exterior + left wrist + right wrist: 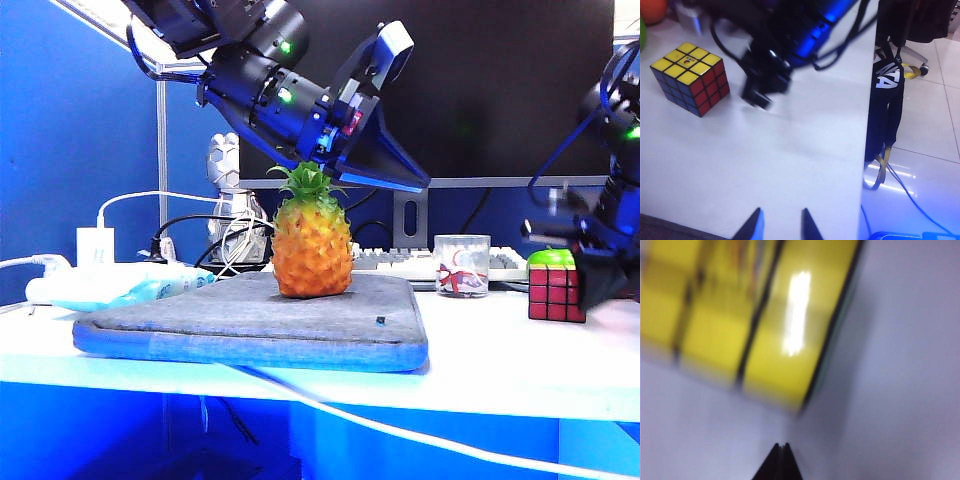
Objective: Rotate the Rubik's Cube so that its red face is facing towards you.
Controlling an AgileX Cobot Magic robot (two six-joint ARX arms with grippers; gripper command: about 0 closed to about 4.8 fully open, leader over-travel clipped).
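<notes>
Two claws: both in view, neither holding anything.
Rubik's Cube: small black-gridded 3x3 Rubik's Cube (557, 294) sits on the white surface (500, 365) at the right edge of the exterior view; red face (551, 294) towards that camera, yellow squares on top.
Writing: white letters on a black hanging strap (886, 75), not clearly readable; small logo on the cube's yellow centre square, illegible.
Left claw (779, 225): fingers spread, raised above the table.
Right claw (781, 450): tips pressed together, just beside the cube.
Hard to make out: right wrist view blurred; right arm cut off in the exterior view.
</notes>
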